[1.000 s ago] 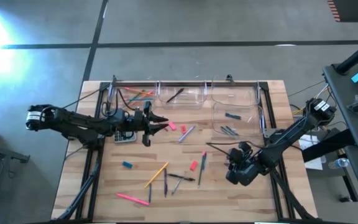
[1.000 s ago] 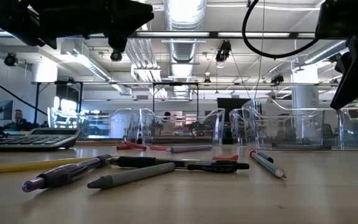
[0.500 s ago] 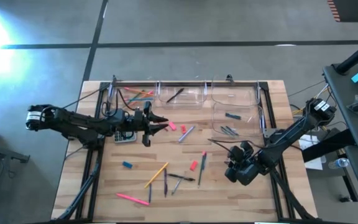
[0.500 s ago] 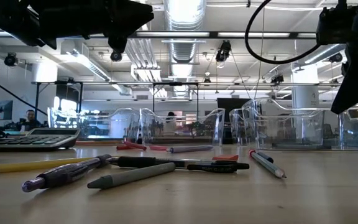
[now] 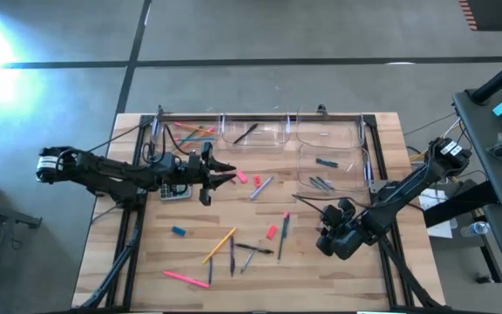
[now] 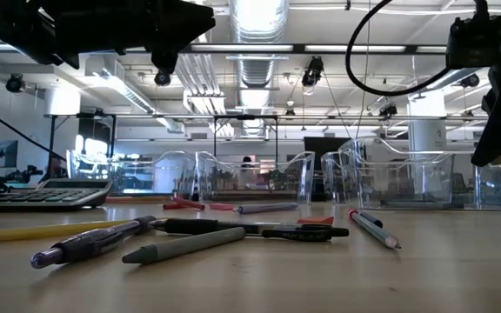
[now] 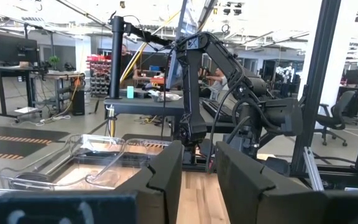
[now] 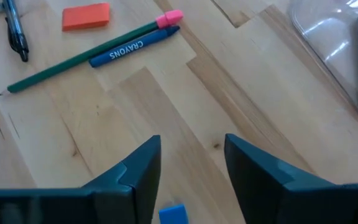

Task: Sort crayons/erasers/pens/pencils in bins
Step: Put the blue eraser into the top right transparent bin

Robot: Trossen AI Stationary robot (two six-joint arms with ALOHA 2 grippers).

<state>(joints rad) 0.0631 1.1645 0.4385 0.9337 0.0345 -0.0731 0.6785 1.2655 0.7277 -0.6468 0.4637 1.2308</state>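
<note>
Pens, pencils, a crayon and erasers lie scattered flat on the wooden table. My right gripper point(image 5: 323, 228) point(image 8: 191, 146) hangs open above bare wood, tilted down. Just beyond it lie a green pencil point(image 8: 86, 56), a blue crayon point(image 8: 135, 46), a red eraser point(image 8: 86, 17) and a black pen point(image 8: 14, 31). My left gripper point(image 5: 232, 171) point(image 7: 199, 155) is open and empty, held about level over the table's middle, above the pink erasers point(image 5: 241, 177). Four clear bins point(image 5: 253, 133) stand along the far side; one point(image 5: 331, 167) holds pens.
A grey calculator point(image 5: 174, 192) lies under the left arm. A blue eraser point(image 5: 178, 231), an orange pencil point(image 5: 219, 246), dark pens point(image 5: 255, 250) and a pink pencil point(image 5: 186, 278) lie near the front. A bin corner point(image 8: 334, 37) is close to my right gripper.
My right gripper has rolled a little about its own pointing line while staying over the same spot. Nothing on the table has moved.
</note>
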